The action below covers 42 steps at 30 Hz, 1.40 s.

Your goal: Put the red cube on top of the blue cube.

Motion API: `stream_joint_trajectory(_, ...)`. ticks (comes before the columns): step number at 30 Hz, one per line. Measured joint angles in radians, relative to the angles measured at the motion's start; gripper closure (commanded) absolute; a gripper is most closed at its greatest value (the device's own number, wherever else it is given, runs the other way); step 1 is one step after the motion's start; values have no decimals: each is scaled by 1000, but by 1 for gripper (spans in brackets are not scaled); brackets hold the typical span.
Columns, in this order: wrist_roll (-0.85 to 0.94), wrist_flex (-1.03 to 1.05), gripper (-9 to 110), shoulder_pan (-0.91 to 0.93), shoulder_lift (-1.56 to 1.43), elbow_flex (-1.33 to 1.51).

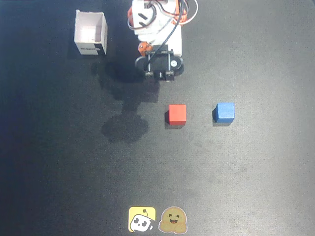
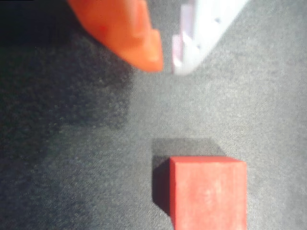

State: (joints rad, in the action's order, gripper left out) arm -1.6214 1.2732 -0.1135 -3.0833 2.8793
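Pincer (image 2: 167, 64) empty above the dark bench (image 1: 59, 162), both cubes apart and untouched.

In the wrist view, orange finger (image 2: 124, 28) and white finger (image 2: 201, 28) tips nearly meeting, only a thin gap between, gripping nothing; blurred, so probably clenched rather than fully released. Red cube (image 2: 207, 191) resting flat on the bench, below the pincer tips in that view and well clear of them. In the overhead view, red cube (image 1: 177, 114) just ahead of the arm's folded head (image 1: 160, 63), blue cube (image 1: 225, 112) beside it to the right with bare bench between, farther off from the pincer. White open-topped box (image 1: 90, 33) off to the left of the arm in the overhead view, near its base.
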Motion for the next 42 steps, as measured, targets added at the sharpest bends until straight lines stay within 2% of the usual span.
stream_joint_trajectory(42, 5, 0, 101, 0, 0, 0)
